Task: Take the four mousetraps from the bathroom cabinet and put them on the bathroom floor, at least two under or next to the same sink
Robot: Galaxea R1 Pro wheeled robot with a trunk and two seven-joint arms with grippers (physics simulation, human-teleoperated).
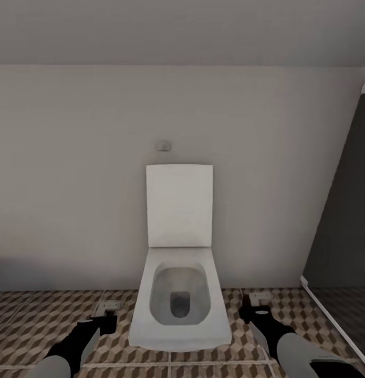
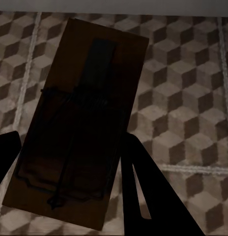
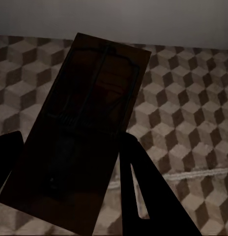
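My left gripper (image 2: 70, 157) clamping a flat rectangular wooden mousetrap (image 2: 79, 123) with dark wire, my right gripper (image 3: 70, 162) clamping another mousetrap (image 3: 79, 128), cube-patterned bathroom floor (image 1: 40, 320), glossy white toilet (image 1: 179, 294) between.

A: Any writing to read here? A label, a brand, a number?

B: None that I can make out. The toilet (image 1: 179, 294) is plain white, lid and bowl alike, and the small plate on the wall (image 1: 163, 145) above it is too small and blurred to show any mark.

A: What about the mousetraps?

B: The board in the left wrist view (image 2: 79, 128) is dark, with wire and a grey plate on it. The one in the right wrist view (image 3: 79, 128) is the same: no stamp legible.

A: And the bathroom floor (image 1: 40, 320)?

B: Just the cube pattern and grout lines. No signs or digits.
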